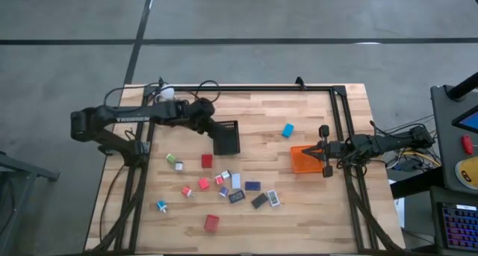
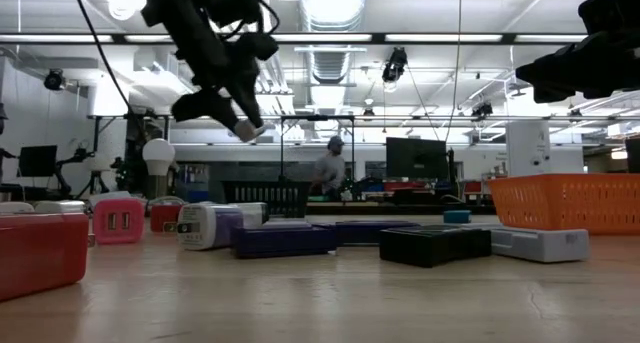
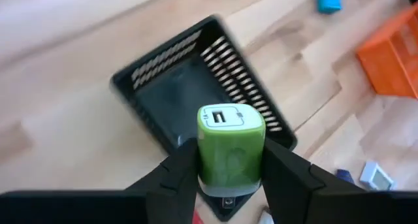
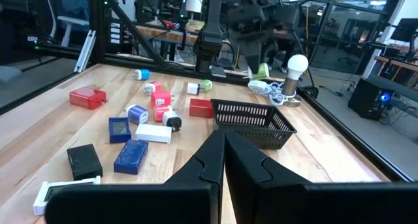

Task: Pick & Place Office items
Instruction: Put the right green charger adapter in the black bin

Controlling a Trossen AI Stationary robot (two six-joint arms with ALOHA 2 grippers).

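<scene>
My left gripper (image 1: 207, 116) hangs above the far left corner of the black mesh tray (image 1: 226, 136) and is shut on a green block with a white end (image 3: 230, 136). In the low view this gripper (image 2: 246, 126) is well above the table. The other office items lie loose on the wood nearer the front: red blocks (image 1: 207, 160) (image 1: 211, 222), a blue flat piece (image 1: 252, 186), a black one (image 1: 259, 201). A light blue block (image 1: 287, 130) lies apart toward the right. My right gripper (image 4: 224, 145) waits shut and level by the orange tray (image 1: 305, 160). My left gripper pinches the green block by two opposite sides (image 3: 208, 164) between its two fingers (image 3: 282, 168). The fingers slant down from the table's left. The block's white end with the slot (image 3: 225, 116) points away from the fingers, and the block hangs clear above the black mesh tray.
A white bulb with cords (image 1: 166, 93) lies at the far left behind the left arm. Black frame rails (image 1: 340, 110) run along the table's far and right sides. Bare wood lies between the two trays.
</scene>
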